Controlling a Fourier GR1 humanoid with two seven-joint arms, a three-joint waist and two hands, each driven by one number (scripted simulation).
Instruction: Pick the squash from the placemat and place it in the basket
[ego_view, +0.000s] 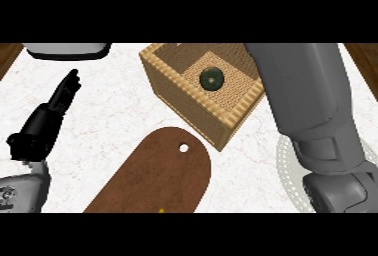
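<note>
Already the squash (212, 78) lies inside the basket (188, 107); the left hand (46, 117) rests with fingers straight, holding nothing; the right hand is out of sight.

You get bright, even light across the whole view, with the pale marble worktop (111, 115) close to white yet free of glare or hot spots. Light seems to fall from above and is diffuse: no hard cast shadows lie beside the basket (203, 85) or the brown board (159, 175). Inside the basket you see the walls shade darker than the floor, and its lower outer face is dimmer than the rim. The grey arm (310, 100) shades softly from light to dark along its length. The left robot hand (44, 125) reads nearly pure black, its detail lost
</note>
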